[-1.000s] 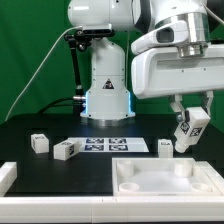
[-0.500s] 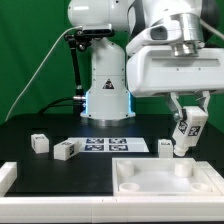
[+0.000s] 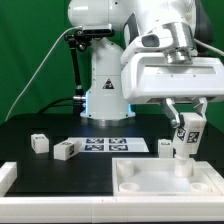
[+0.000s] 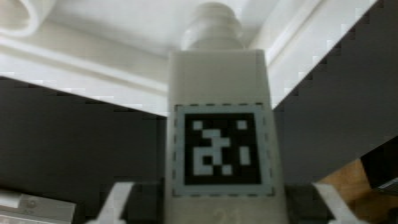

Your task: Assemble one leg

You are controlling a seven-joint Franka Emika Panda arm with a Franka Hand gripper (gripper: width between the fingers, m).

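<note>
**Hand is clamping one leg over the panel corner**

You are seeing the hand [image 3: 187, 127] clamping on the leg [image 3: 184, 146]. Its two fingers are pressing on opposite sides of the block. The leg is hanging almost upright, a little tilted, above the counter [image 3: 30, 130]. It is standing over the far corner of the white panel [image 3: 150, 186], at the exterior view's right. You cannot tell from this view whether its lower end is touching the panel.

In the wrist view, the leg [image 4: 221, 90] is filling the middle of the picture. Its tag [image 4: 224, 146] is facing the camera, and its narrow rounded tip [image 4: 214, 20] is pointing toward the white panel [image 4: 80, 45]. The fingers [image 4: 118, 203] are showing on both sides of the block.

Three other legs are lying on the counter. The first spare leg [image 3: 40, 143] and the second spare leg [image 3: 66, 150] are resting near the exterior view's left. The third spare leg [image 3: 165, 147] is lying just beside the held one. The marker board [image 3: 112, 146] is lying between the second and the third.
</note>
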